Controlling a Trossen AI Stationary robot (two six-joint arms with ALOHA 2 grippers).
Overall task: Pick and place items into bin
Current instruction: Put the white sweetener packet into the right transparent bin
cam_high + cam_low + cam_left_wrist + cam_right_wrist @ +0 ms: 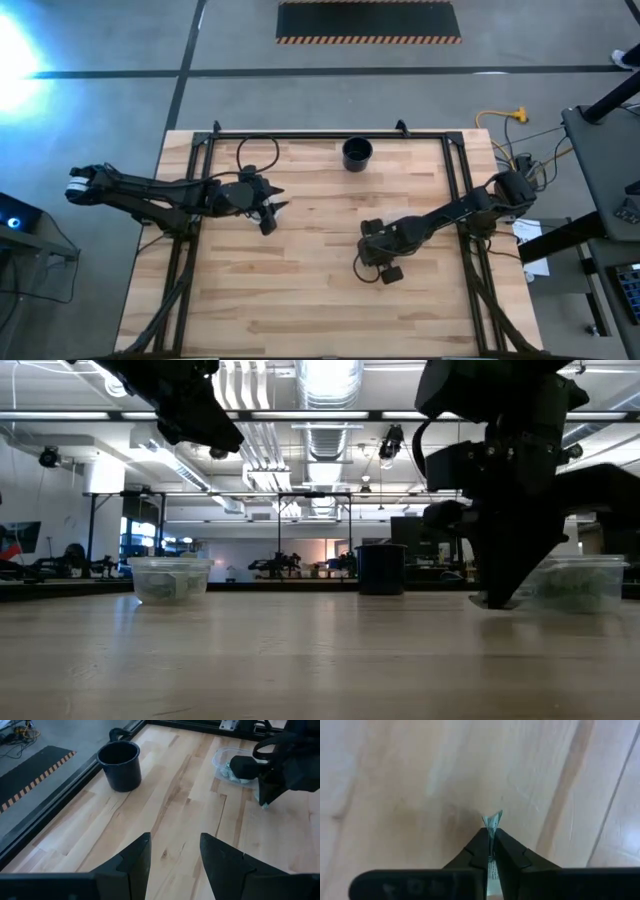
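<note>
My right gripper (491, 832) points down over the wooden table and is shut on a small pale green and white packet (493, 819). In the left wrist view that gripper (264, 800) stands beside a clear tub (226, 757) that holds more pale green packets (234, 774). In the low view the right gripper (495, 598) reaches down to the table top. My left gripper (175, 855) is open and raised above the table's left half (278, 198). It touches nothing. My right gripper pinches the packet between its two fingers (479, 845) from above, pointing down. The packet's free end (494, 816) sticks out a little beyond the fingertips. Whether that end rests on the table or hangs just above it, I cannot tell.
A black cup (357, 153) stands near the table's far edge, also in the left wrist view (119, 765) and the low view (380, 568). The low view shows two clear tubs, one on its left (170, 580) and one on its right (580, 582). A black frame (330, 135) borders the table.
</note>
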